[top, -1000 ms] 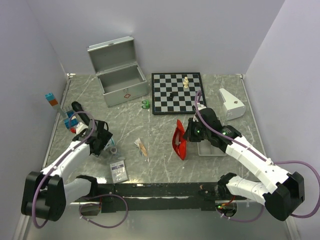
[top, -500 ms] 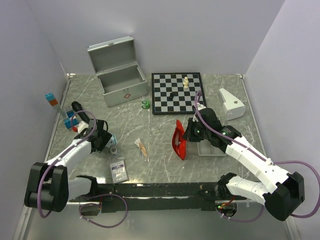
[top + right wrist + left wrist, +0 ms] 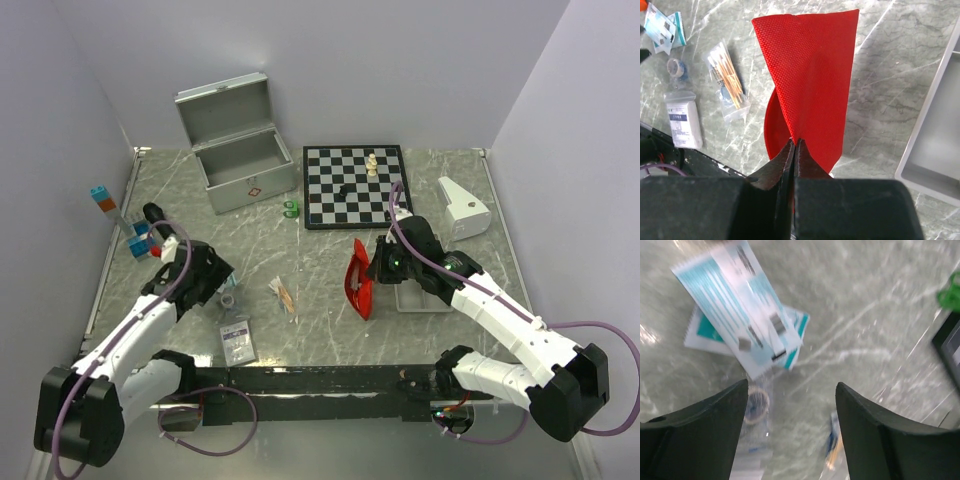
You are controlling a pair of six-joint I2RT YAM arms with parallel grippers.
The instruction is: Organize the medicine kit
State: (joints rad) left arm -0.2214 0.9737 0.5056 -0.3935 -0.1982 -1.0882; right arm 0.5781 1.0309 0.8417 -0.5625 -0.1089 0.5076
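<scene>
One silver case (image 3: 232,190), lid hinged up and a red diamond on its front wall, sits far left on the table (image 3: 320,320) beside one chessboard (image 3: 355,185). One red pouch (image 3: 810,75), woven fabric folded and standing on edge, is mid-table, well apart from the case. Right gripper (image 3: 794,143) is clamped tight on the pouch's edge next to one grey tray (image 3: 932,165), and left gripper (image 3: 791,390) is spread wide and holds nothing, over two teal-striped sachets (image 3: 740,315) and one tape roll (image 3: 756,402).

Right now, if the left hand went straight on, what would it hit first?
The left hand, open, would likely meet the teal-striped sachets; a small tape roll lies beside one finger. Blur makes depth uncertain.
</scene>
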